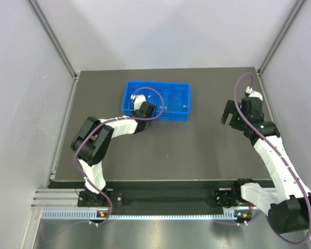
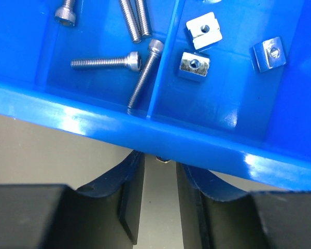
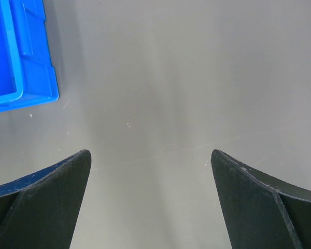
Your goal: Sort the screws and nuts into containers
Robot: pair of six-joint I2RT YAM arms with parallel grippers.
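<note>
The blue tray [image 1: 182, 84] stands at the back middle of the table. In the left wrist view its near wall [image 2: 83, 122] crosses the frame. Several screws [image 2: 106, 62] lie in one compartment, and three nuts [image 2: 194, 65] lie in the one to its right. My left gripper [image 1: 145, 110] is at the tray's near wall. Its jaws [image 2: 160, 155] stand a narrow gap apart, with the tips hidden under the rim. A tiny silvery piece [image 2: 164, 160] peeks out between them; I cannot tell whether it is gripped. My right gripper [image 1: 232, 118] is wide open and empty [image 3: 150, 155].
Dark grey table [image 1: 197, 150] with grey walls close on the left, back and right. The tray's corner [image 3: 36, 78] shows at the upper left of the right wrist view, with bare table under the right fingers.
</note>
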